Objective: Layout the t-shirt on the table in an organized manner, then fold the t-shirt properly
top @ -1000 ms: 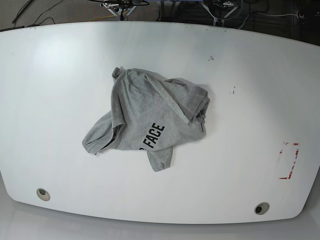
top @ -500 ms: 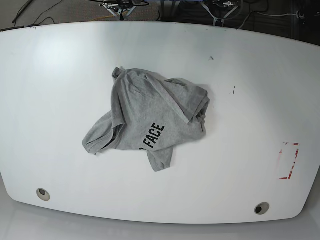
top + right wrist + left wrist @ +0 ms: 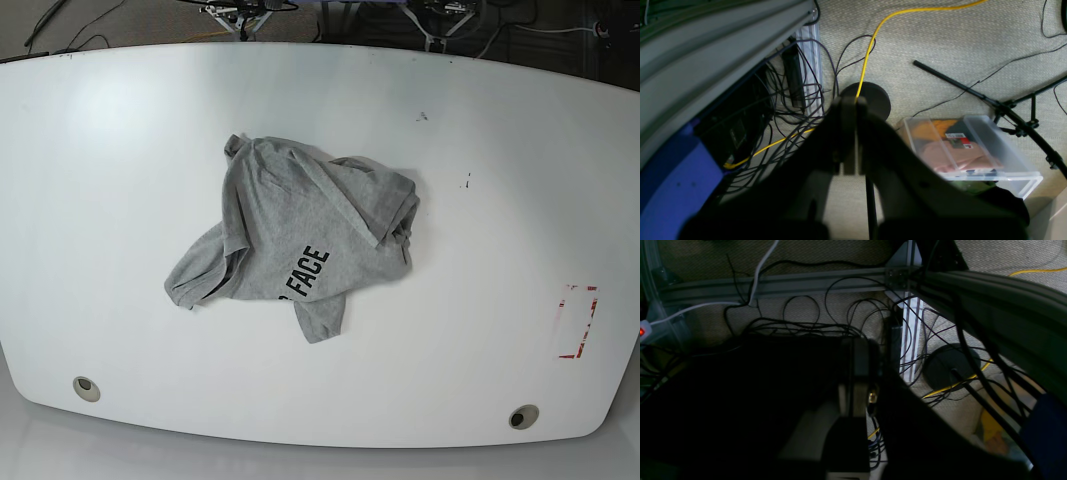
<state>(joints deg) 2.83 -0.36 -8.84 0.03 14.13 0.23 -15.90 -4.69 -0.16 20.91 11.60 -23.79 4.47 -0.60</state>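
Your 2 tools, left and right, are clenched, off beyond the surface's far edge. Your grey t-shirt lies crumpled on the white surface, "FACE" lettering showing near its lower edge.

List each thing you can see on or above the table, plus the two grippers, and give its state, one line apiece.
T-shirt: crumpled, partly folded over itself, lying on the table, "FACE" lettering showing
Table: bearing the t-shirt
Red outline mark: broken, with gaps
Left gripper: shut, away from the t-shirt
Right gripper: shut, away from the t-shirt
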